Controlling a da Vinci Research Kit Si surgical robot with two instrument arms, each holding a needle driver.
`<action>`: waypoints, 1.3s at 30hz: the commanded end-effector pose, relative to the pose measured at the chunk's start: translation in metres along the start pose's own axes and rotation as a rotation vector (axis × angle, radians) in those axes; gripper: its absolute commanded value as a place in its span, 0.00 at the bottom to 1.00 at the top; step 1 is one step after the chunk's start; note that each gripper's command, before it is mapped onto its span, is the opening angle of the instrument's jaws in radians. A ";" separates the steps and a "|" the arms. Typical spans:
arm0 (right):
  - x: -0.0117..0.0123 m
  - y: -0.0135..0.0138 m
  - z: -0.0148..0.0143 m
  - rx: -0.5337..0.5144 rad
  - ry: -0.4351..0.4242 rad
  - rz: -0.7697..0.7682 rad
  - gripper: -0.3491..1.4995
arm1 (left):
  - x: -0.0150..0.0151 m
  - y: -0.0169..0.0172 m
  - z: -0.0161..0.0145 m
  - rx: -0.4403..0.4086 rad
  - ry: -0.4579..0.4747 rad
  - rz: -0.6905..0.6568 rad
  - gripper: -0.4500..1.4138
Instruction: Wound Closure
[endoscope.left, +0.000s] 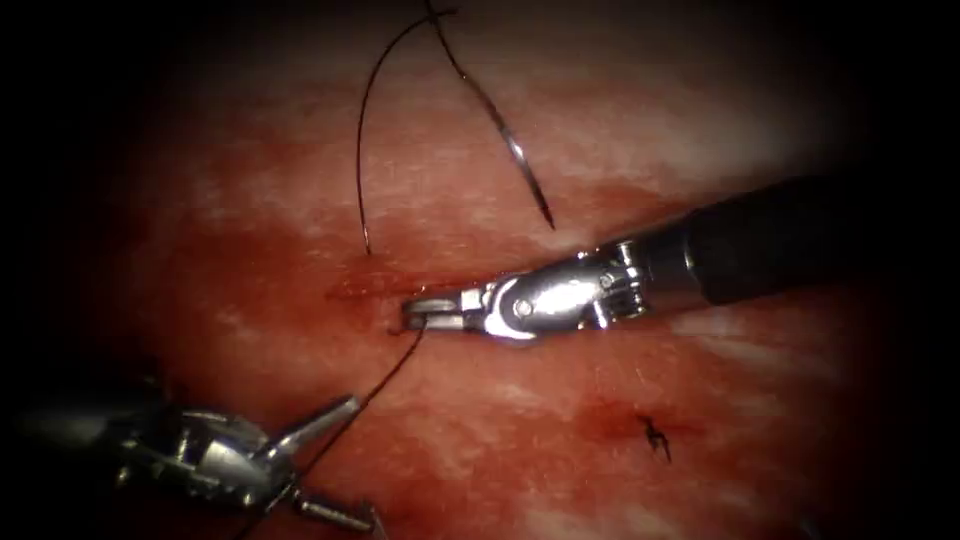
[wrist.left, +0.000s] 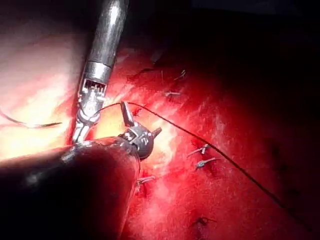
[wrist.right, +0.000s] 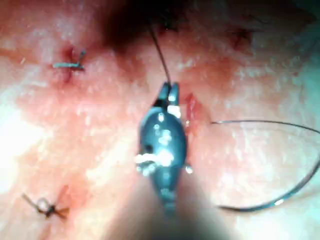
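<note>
Two tools work the thread (endoscope.left: 385, 375) here. The left tool (endoscope.left: 330, 470) sits with its jaws parted, holding nothing, the thread running between them. Up and to its right, the right tool (endoscope.left: 425, 312) is clamped on the thread right at the cut (endoscope.left: 370, 290). The needle (endoscope.left: 520, 160) lies free on the tissue (endoscope.left: 700, 400), well above the right tool, not in it. This looks like thread handling; any next grasp needs care near the wound edge.
</note>
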 end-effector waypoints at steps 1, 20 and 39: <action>-0.0017 -0.0001 0.0004 -0.001 -0.011 0.001 0.00 | 0.0004 0.0000 -0.0003 0.019 0.028 -0.013 0.67; -0.0035 -0.0004 0.0002 -0.011 -0.023 0.019 0.00 | 0.0020 -0.0029 -0.0037 0.105 0.236 -0.145 0.00; 0.0032 -0.0008 -0.0061 -0.002 0.008 0.160 0.61 | -0.0072 -0.0085 -0.0067 0.102 0.081 -0.157 0.00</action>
